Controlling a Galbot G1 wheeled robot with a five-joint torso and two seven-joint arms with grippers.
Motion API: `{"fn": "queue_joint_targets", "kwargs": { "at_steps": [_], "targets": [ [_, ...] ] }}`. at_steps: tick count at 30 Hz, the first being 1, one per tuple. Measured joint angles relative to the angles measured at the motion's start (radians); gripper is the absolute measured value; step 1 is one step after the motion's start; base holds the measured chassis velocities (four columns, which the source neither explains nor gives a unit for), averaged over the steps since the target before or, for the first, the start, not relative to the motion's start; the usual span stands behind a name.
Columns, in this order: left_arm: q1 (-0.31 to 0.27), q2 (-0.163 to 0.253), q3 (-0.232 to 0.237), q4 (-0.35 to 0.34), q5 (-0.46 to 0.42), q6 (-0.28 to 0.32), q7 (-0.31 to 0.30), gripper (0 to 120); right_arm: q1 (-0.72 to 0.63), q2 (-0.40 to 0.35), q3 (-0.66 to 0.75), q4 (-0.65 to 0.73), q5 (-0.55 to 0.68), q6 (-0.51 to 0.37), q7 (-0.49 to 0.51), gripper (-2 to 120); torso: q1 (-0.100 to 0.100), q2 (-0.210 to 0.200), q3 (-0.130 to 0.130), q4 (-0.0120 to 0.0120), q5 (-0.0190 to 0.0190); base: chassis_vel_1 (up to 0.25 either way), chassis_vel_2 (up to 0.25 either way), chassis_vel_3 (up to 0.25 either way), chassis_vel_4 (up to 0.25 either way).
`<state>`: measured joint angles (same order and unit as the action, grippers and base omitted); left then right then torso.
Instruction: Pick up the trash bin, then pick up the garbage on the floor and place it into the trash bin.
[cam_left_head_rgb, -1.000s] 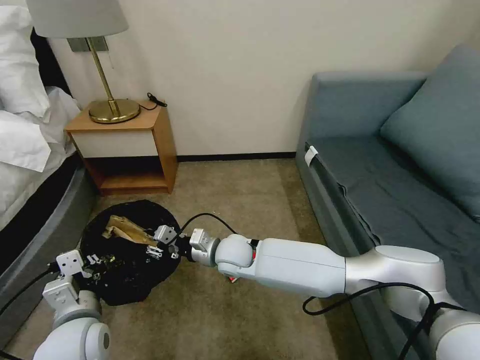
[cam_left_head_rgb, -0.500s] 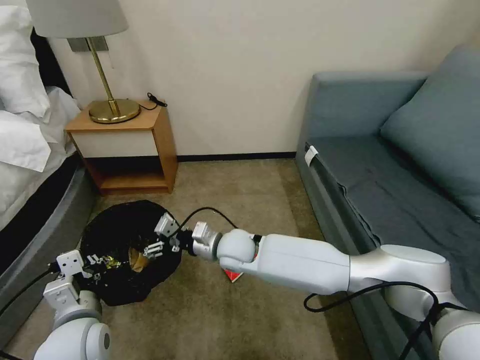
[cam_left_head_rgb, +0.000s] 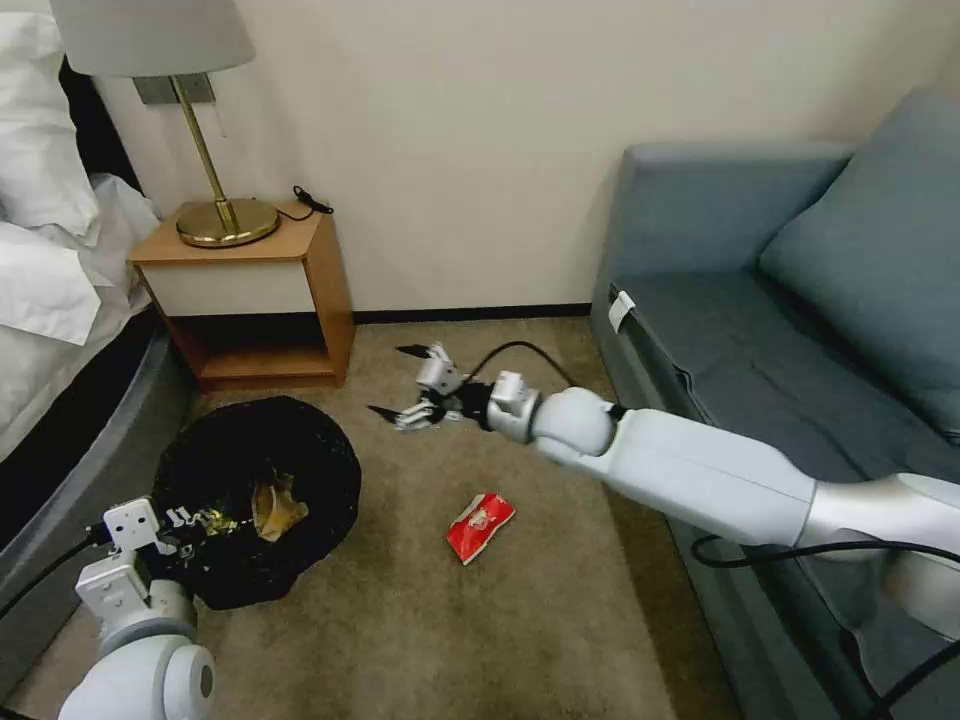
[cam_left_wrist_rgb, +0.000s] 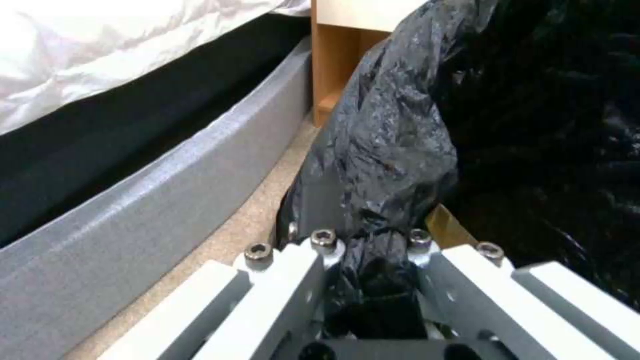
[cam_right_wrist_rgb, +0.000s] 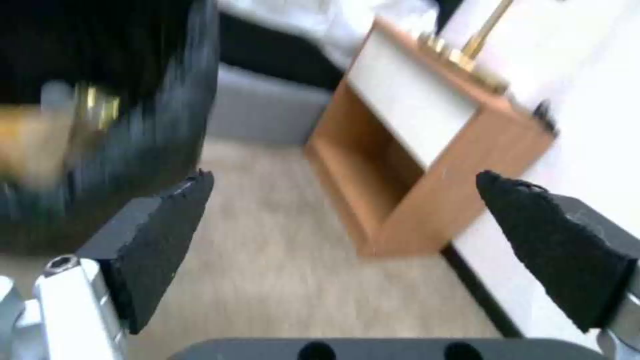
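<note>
Nearest to me, my left gripper (cam_left_head_rgb: 185, 520) is clamped on the rim of the bin (cam_left_head_rgb: 330, 470); in the left wrist view its fingers (cam_left_wrist_rgb: 313, 260) pinch a fold of the black bag (cam_left_wrist_rgb: 387, 150), which I judge keeps the bin steady and its mouth facing up for drops. The bin is held up above the carpet (cam_left_head_rgb: 420, 620) just beside the bed frame (cam_left_wrist_rgb: 167, 200). Inside it I can see a crumpled brown paper bag (cam_left_head_rgb: 275, 508) and, next to it toward my left gripper, a gold-and-dark wrapper (cam_left_head_rgb: 215, 520); whether a bottle is in there too, I cannot tell. A little farther out and to the right, the red packet (cam_left_head_rgb: 480, 526) lies flat on the carpet, apart from the bin, so by my reckoning at least that piece is left to collect. Beyond it, my right gripper (cam_left_head_rgb: 410, 383) hangs above the floor with its jaws spread wide and nothing between the pads (cam_right_wrist_rgb: 167, 235), to the right of the bin and the nightstand (cam_left_head_rgb: 300, 290). The nightstand carries a brass lamp (cam_left_head_rgb: 225, 215), with the sofa (cam_left_head_rgb: 780, 300) off to the right.
</note>
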<state>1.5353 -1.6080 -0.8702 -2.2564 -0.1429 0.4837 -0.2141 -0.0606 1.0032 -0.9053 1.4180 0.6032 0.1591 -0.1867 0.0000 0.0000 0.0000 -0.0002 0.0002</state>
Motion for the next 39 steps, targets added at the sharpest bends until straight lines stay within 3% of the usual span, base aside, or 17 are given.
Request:
{"fn": "queue_joint_targets", "kwargs": {
  "at_steps": [8, 11, 14, 21, 39],
  "targets": [
    [0.005, 0.000, -0.002, -0.024, -0.009, 0.002, 0.001, 3, 0.042, 0.054, -0.153, -0.216, -0.070, 0.089, -0.148, 100, 0.000, 0.000, 0.000, 0.0000, -0.0003, 0.000, 0.000, 0.000, 0.000],
    [0.013, 0.000, -0.008, -0.042, -0.024, 0.003, 0.002, 3, 0.055, 0.184, -0.213, -0.448, -0.166, 0.206, -0.297, 100, 0.000, 0.000, 0.000, 0.0003, -0.0003, 0.000, 0.000, 0.000, 0.000],
    [0.015, 0.000, -0.011, -0.048, -0.030, 0.005, 0.002, 3, 0.052, 0.231, -0.222, -0.530, -0.211, 0.241, -0.356, 100, 0.000, 0.000, 0.000, 0.0011, -0.0001, 0.000, 0.000, 0.000, 0.000],
    [0.021, 0.000, -0.018, -0.052, -0.044, 0.003, 0.002, 3, 0.026, 0.331, -0.209, -0.784, -0.370, 0.356, -0.539, 99, 0.000, 0.000, 0.000, 0.0000, -0.0003, 0.000, 0.000, 0.000, 0.000],
    [0.026, 0.000, -0.019, -0.044, -0.047, -0.015, 0.002, 3, -0.037, 0.447, -0.179, -1.004, -0.504, 0.420, -0.536, 93, 0.000, 0.000, 0.000, 0.0001, -0.0003, 0.000, 0.000, 0.000, 0.000]
  ]
}}
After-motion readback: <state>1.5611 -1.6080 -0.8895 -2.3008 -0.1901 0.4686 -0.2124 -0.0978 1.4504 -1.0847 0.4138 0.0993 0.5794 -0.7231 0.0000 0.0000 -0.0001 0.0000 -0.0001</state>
